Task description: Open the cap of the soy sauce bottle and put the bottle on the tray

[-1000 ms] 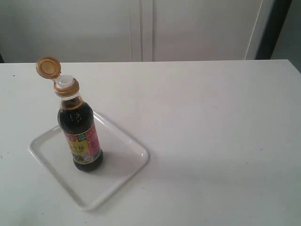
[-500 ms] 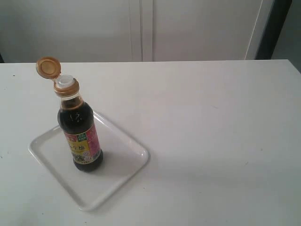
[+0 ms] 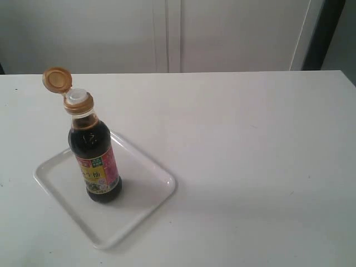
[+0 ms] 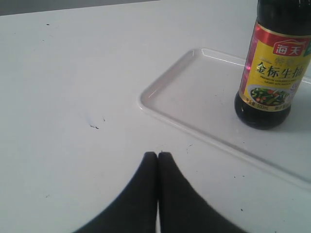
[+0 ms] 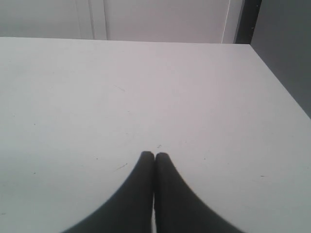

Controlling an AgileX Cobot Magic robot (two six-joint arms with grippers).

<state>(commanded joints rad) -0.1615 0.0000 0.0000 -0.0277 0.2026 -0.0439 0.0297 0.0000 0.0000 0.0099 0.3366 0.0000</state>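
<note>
The left gripper [image 4: 157, 154] has its two dark fingers pressed together with nothing between them, hovering over the bare white table [image 4: 73, 97] just short of the near rim of the tray [image 4: 194, 92]. The right gripper [image 5: 154, 155] is likewise closed on nothing, its fingertips meeting above an open stretch of the same table, with a pale wall and a dark vertical edge beyond the far side. Neither arm appears in the exterior view. There, the tray [image 3: 150, 200], white and rectangular with rounded corners, lies at an angle on the left part of the table [image 3: 250, 156]. The soy sauce bottle [image 3: 94, 161] stands upright inside the tray, near its middle, filled with dark liquid and wrapped in a pink, yellow and green label. From the left wrist view the label [image 4: 274, 73] faces the camera and shows Chinese characters. The cap [image 3: 57, 79], amber-brown, is flipped open and tilts back from its hinge, exposing the white spout [image 3: 78, 96] at the top of the neck.
</note>
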